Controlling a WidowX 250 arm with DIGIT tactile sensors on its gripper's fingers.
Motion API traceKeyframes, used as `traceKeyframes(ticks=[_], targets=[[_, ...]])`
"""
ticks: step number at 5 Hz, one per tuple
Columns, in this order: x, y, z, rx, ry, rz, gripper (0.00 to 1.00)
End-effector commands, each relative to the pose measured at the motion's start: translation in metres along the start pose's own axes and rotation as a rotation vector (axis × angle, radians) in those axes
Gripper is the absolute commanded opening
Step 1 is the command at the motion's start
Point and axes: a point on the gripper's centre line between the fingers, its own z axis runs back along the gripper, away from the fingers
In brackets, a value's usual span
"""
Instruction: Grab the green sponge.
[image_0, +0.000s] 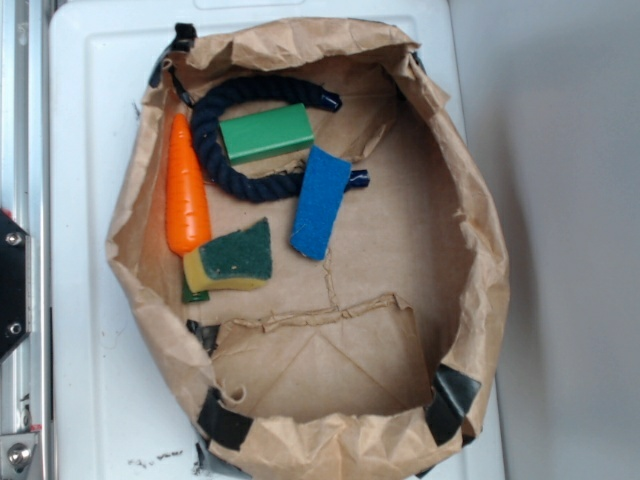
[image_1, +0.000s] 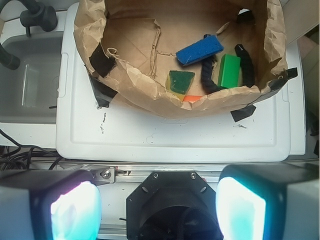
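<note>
The gripper (image_1: 159, 210) hangs with its jaws spread wide and empty, back over the white table's (image_1: 175, 135) near edge, well apart from the sponge (image_0: 232, 259), which lies in the paper bag (image_0: 480, 300) touching the carrot's (image_0: 186, 200) thick end, near the blue sponge (image_0: 321, 203).

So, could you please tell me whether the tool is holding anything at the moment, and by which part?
Nothing is held. The tool is open and far back from the paper bag; the green sponge lies untouched inside it.
</note>
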Motion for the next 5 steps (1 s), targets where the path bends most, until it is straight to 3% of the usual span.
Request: traceKeyframes(ticks=[1,3,5], targets=[[0.000,0.000,0.000,0.000,0.000,0.000,1.00],[0.051,0.003,-0.004,-0.040,-0.023,-0.020,1.00],[0.105,0.020,-0.035,-0.005,-0.042,-0.078,1.00]])
